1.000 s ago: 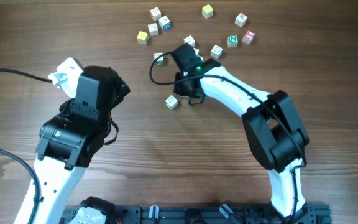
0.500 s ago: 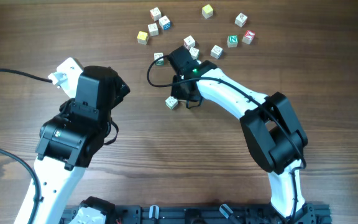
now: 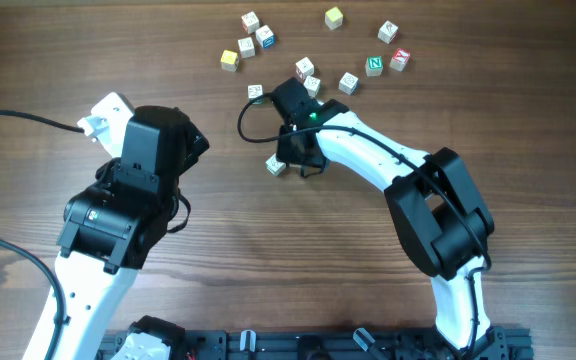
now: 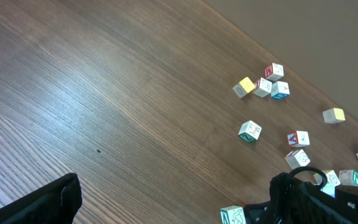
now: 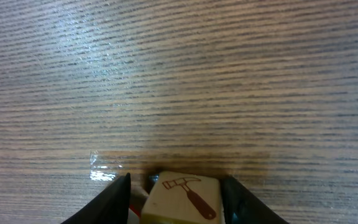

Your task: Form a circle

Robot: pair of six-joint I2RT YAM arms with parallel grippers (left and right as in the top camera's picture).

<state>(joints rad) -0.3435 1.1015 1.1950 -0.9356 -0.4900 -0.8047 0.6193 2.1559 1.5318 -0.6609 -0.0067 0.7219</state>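
Small letter cubes lie scattered at the far side of the table, and no circle shows among them. The green "N" cube [image 3: 374,66] lies beside a red one [image 3: 399,58], and a yellow cube [image 3: 334,17] lies farther back. My right gripper [image 3: 296,120] points down among the cubes. In the right wrist view it [image 5: 176,202] stands open around a pale cube with a hammer picture [image 5: 182,194], which rests on the wood with a gap at the left finger [image 5: 117,199]. That cube is hidden in the overhead view. My left gripper [image 3: 190,143] hangs wide open and holds nothing.
A green-edged white cube [image 3: 276,165] lies just near-left of the right gripper. Another white cube [image 3: 256,92] lies at its far left. A cluster of white, blue and yellow cubes [image 3: 246,45] lies at the back left. A black cable [image 3: 243,120] loops beside the right wrist.
The right gripper has slid a little toward the near side over the table. The left arm has not moved.
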